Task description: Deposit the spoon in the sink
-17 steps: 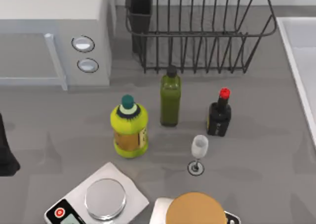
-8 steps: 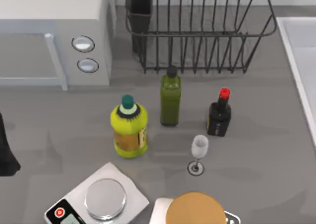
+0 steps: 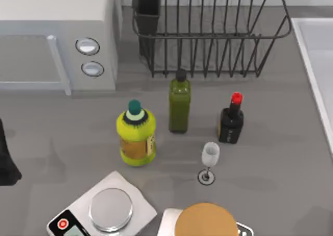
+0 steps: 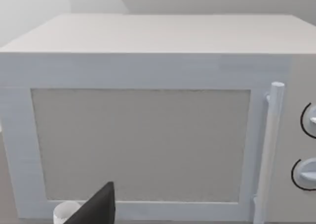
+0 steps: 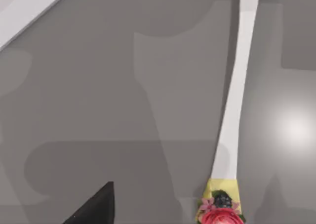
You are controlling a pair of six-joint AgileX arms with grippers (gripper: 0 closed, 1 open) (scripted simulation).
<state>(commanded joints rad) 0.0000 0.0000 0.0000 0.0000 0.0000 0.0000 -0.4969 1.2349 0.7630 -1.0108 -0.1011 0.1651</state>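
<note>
- The spoon [image 5: 236, 110] lies flat on the grey desk [image 3: 270, 163], seen from the right wrist camera. It has a long white handle, and one end is yellow with a red flower pattern.
- It rests on the desk surface, not in the sink [image 3: 322, 43], which sits at the right edge of the desk in the top view.
- The right gripper [image 5: 96, 206] hangs above the desk beside the spoon and apart from it. I cannot tell how its jaws stand.
- The left arm [image 3: 6, 158] is parked at the left edge of the desk.
- The left gripper [image 4: 96, 209] faces the door of the white microwave [image 4: 148, 135]. Its jaws' state cannot be told either.
- A black wire dish rack [image 3: 208, 38] stands at the far side of the desk, between the microwave and the sink.
- In the middle of the desk stand a yellow bottle [image 3: 136, 134], a green bottle [image 3: 179, 103] and a dark bottle with a red cap [image 3: 231, 120], all upright.
- A wine glass [image 3: 209, 160] stands just in front of the dark bottle.
- A kitchen scale [image 3: 106, 207] and a round tan lid [image 3: 205, 220] sit at the near edge.
</note>
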